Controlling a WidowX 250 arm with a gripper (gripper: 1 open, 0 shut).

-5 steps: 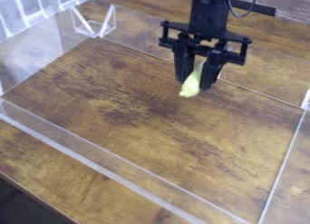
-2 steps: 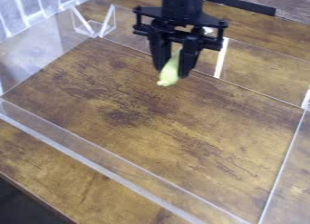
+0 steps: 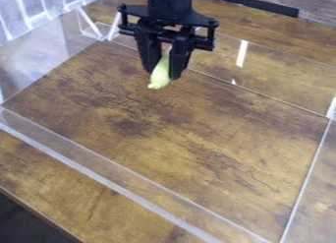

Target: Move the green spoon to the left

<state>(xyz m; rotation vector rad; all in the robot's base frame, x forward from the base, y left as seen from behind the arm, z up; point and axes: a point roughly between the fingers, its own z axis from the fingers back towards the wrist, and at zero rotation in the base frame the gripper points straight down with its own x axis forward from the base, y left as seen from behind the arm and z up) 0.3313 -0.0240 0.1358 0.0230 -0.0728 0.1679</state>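
The green spoon (image 3: 159, 75) hangs upright between the black fingers of my gripper (image 3: 163, 72), its yellow-green handle end poking out below them. The gripper is shut on it and points straight down over the back left part of the wooden table (image 3: 184, 139). The spoon is lifted clear of the wood. Its other end is hidden inside the fingers.
A clear acrylic wall (image 3: 118, 183) fences the work area along the front, with another pane (image 3: 308, 178) on the right side. A clear plastic stand (image 3: 94, 26) sits at the back left, close to the gripper's left side.
The gripper has carried the spoon to the left and slightly toward the back, still shut on it.
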